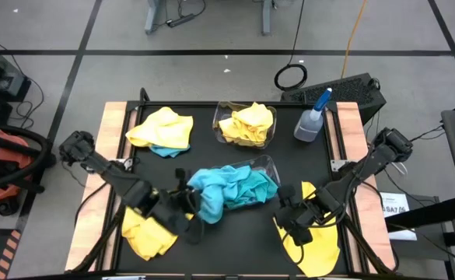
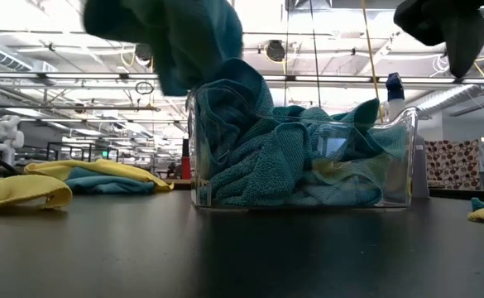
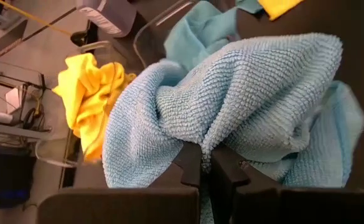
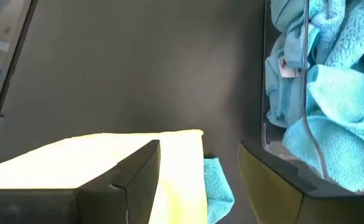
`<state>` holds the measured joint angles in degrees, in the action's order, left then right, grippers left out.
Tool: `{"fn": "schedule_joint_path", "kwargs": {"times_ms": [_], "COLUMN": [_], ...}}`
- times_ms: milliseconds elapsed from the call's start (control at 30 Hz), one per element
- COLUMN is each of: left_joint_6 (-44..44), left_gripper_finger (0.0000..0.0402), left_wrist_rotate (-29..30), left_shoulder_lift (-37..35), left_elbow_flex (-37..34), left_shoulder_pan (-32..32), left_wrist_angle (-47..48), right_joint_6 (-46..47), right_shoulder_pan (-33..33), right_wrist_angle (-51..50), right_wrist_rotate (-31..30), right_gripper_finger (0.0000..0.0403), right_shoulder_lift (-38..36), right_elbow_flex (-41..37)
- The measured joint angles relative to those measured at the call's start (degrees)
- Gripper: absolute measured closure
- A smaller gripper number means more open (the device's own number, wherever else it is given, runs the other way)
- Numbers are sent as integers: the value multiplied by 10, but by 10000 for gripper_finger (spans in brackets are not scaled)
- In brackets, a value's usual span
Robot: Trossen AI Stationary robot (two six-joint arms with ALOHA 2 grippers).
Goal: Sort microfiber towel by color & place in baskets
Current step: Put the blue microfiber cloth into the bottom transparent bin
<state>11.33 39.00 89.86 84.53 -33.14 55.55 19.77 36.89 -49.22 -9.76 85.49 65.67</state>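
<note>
On the black table (image 1: 235, 233), the near basket (image 1: 267, 165) is heaped with turquoise towels, and the far basket (image 1: 221, 124) holds yellow ones (image 1: 246, 124); more yellow towels lie at the far left over a blue one (image 1: 161, 131), at the near left (image 1: 145, 232) and at the near right (image 1: 313, 241). The left gripper (image 1: 190, 204) is clamped on a turquoise towel (image 3: 250, 106), lifted at the near basket's left end. The right gripper (image 1: 297, 222) hangs with fingers spread and empty over the near-right yellow towel, beside a spray bottle (image 1: 311, 120) farther back.
</note>
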Motion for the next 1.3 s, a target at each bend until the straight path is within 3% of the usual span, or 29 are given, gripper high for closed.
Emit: {"fn": "schedule_joint_path", "kwargs": {"times_ms": [300,700,1100,1300], "left_joint_6": [-128,-267,-299,-299], "left_gripper_finger": [395,386,381,380], "left_wrist_rotate": [-76,-192,-269,-280], "left_shoulder_lift": [13,106,203,243], "left_elbow_flex": [-7,-7,-7,-7], "left_shoulder_pan": [111,212,266,268], "left_wrist_angle": [-62,-224,-346,-379], "right_joint_6": [43,85,114,132], "right_shoulder_pan": [40,91,113,111], "right_wrist_angle": [-15,-26,-46,-47], "right_wrist_rotate": [-52,-133,-272,-360], "right_gripper_finger": [195,195,195,195], "right_shoulder_lift": [0,0,0,0], "right_elbow_flex": [0,0,0,-21]}}
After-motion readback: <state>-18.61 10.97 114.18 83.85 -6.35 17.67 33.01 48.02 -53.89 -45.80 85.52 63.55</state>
